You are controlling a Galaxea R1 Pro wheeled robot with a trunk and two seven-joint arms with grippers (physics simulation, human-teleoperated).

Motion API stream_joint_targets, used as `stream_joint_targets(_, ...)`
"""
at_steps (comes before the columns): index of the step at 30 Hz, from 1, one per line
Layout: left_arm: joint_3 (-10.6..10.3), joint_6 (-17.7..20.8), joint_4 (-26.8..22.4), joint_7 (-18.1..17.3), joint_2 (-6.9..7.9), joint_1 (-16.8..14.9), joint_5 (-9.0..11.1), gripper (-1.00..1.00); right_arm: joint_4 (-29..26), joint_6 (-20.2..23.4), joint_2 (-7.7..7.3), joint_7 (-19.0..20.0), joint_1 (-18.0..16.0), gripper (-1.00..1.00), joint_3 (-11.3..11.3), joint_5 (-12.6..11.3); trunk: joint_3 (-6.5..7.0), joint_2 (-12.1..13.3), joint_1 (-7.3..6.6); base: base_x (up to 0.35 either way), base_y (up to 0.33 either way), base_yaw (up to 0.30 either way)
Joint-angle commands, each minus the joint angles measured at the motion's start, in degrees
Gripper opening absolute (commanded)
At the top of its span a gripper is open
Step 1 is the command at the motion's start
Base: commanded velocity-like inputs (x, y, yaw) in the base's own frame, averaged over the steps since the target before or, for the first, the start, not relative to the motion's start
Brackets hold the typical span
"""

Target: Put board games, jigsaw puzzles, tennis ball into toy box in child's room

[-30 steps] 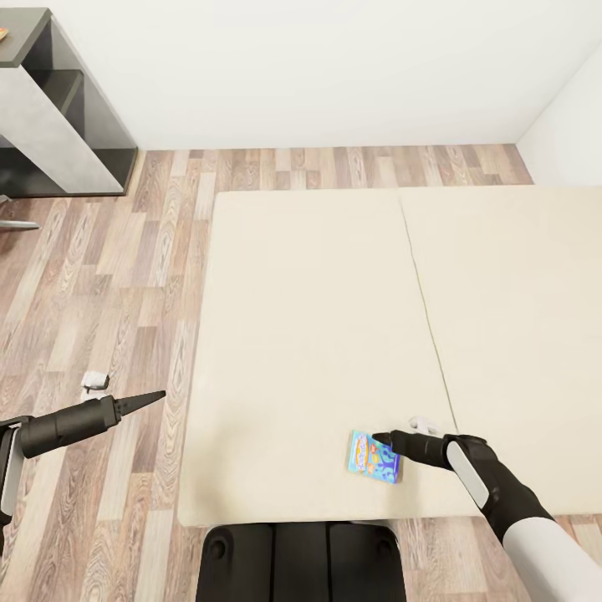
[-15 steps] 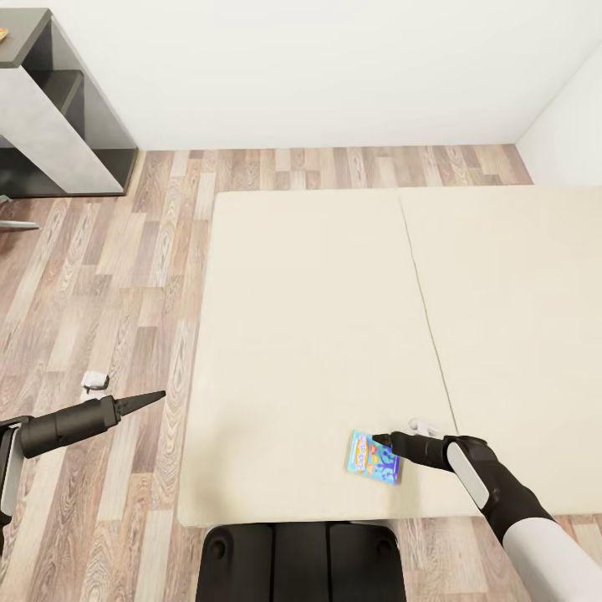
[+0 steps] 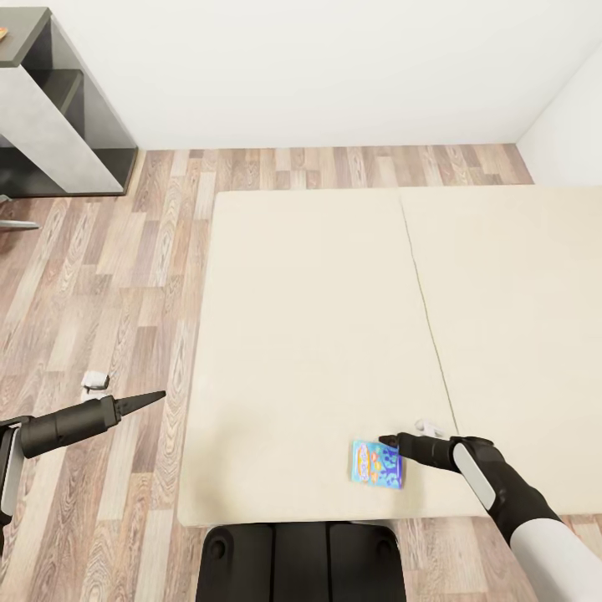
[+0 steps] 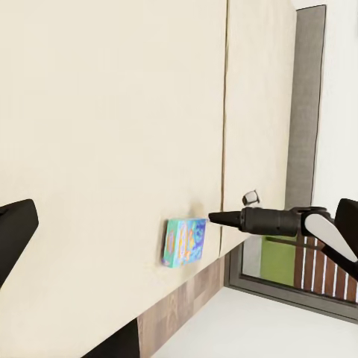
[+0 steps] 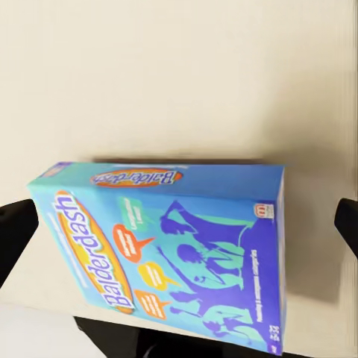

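Start with what lies nearest you: the board game (image 3: 376, 463) is flat on the bed (image 3: 318, 334), close to its near edge and a little left of the seam between the two mattress halves. Your right gripper (image 3: 387, 441) sits just at the box's far right corner. In the right wrist view the box (image 5: 168, 250) lies between the two dark fingertips (image 5: 16, 231), which stand spread wide at either side and touch nothing.

To take it well, you probably want to bring the fingers lower so they straddle the box's short sides, then close squarely on the cardboard walls instead of on the printed lid. The box is thin and lies flat on a soft surface, so a shallow pinch could slide off; press slightly into the mattress before closing. Keep the wrist level so the box does not twist out as it lifts.

Further left, your left gripper (image 3: 150, 398) hangs over the wooden floor (image 3: 125, 276), well apart from the bed, its fingers spread wide open.

Far off, a grey shelf unit (image 3: 58, 109) stands against the white wall.
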Motion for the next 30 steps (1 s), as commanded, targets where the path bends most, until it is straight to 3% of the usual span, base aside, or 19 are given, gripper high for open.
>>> stream_joint_targets(1,0.0,0.6,0.0,-0.3,0.0,0.0,-0.1,1.0,0.0,0.1,-0.07,0.1,0.0,1.0,0.1,0.0,-0.06,-0.1,0.03,0.0,0.0,0.0)
stream_joint_targets(16,0.0,0.6,0.0,-0.3,0.0,0.0,-0.1,1.0,0.1,0.0,0.31,0.1,0.0,1.0,1.0,0.1,-0.06,-0.1,0.03,0.0,0.0,0.0)
stream_joint_targets(30,0.0,0.6,0.0,-0.3,0.0,0.0,0.0,1.0,5.0,-0.7,0.81,0.1,-0.1,1.0,0.9,0.5,-0.06,-0.1,0.03,0.0,0.0,0.0)
